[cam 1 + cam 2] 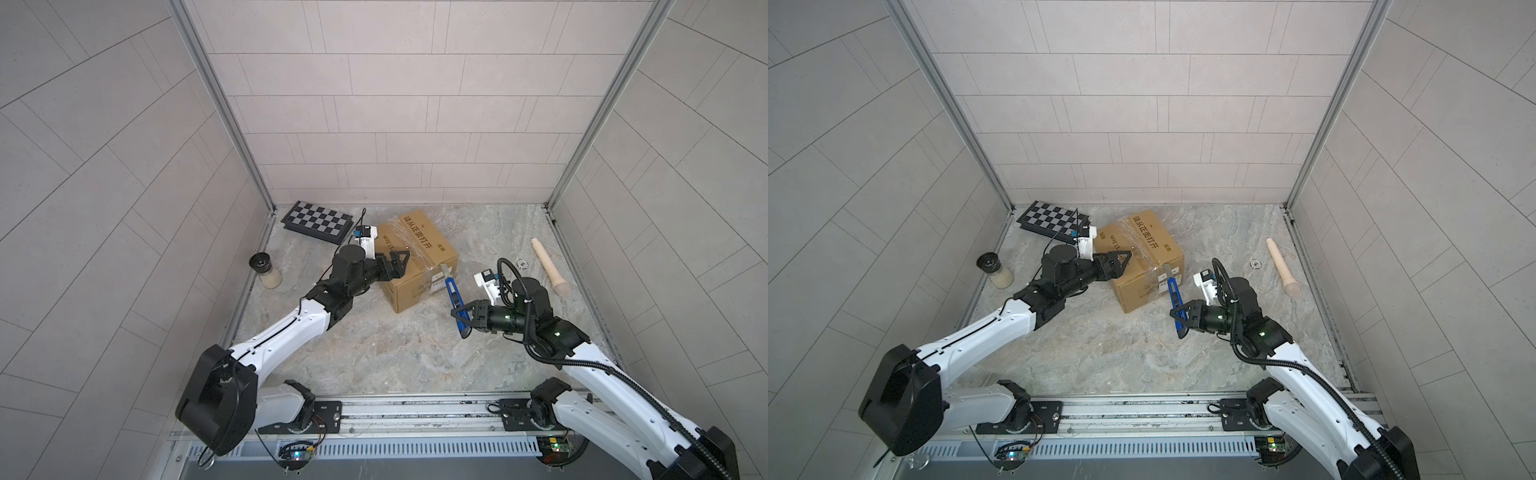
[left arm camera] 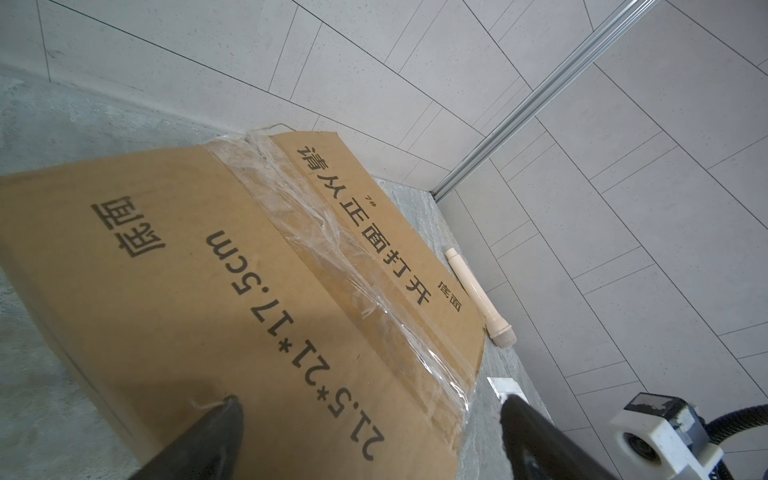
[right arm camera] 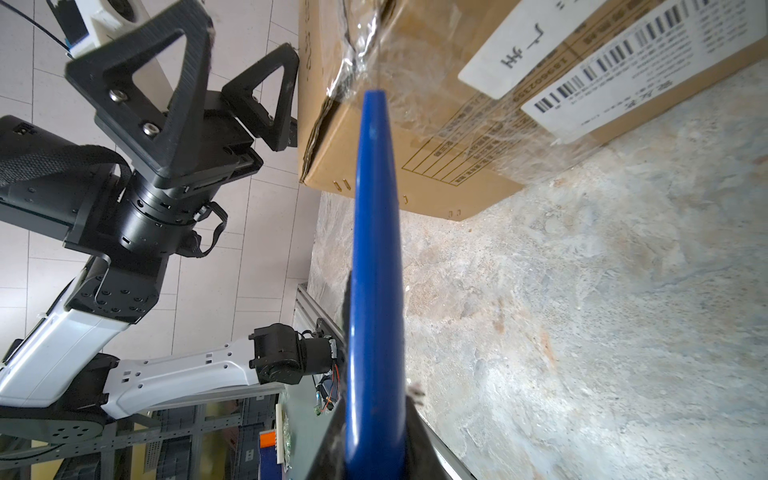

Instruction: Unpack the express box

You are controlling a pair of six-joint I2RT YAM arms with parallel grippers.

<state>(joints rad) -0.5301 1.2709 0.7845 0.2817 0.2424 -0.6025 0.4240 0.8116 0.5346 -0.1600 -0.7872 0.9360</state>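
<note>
Currently L gripper (image 1: 401, 259) has jaws spread wide, holding nothing, hovering at near-left top edge of brown corrugated cardboard express box (image 1: 419, 253), which has black Chinese print + clear tape along the top seam. L wrist view: one black fingertip (image 2: 216, 428) is over the box top face by the printed size text, the other is past the box edge, over the table. Contact w/ cardboard: can't tell.

R gripper (image 1: 462, 318) has jaws narrow, clamped on handle of blue plastic utility knife (image 1: 453, 297), w/ knife pointing toward the box. Grey blade tip (image 1: 445, 270) sits at taped upper edge of box's near-right side face, near white barcode label (image 3: 623, 83). R wrist view shows the knife nose against crinkled tape.

Box sits upright on grey marble-look tabletop (image 1: 374, 353), mid-rear, flaps closed + taped.

Elsewhere:
- black-and-white checkered board case (image 1: 318, 222), by back-left corner, behind L gripper
- clear jar w/ black lid (image 1: 268, 274), upright at left edge
- beige cylindrical handle-like piece (image 1: 547, 266), at right, well apart from box
</note>
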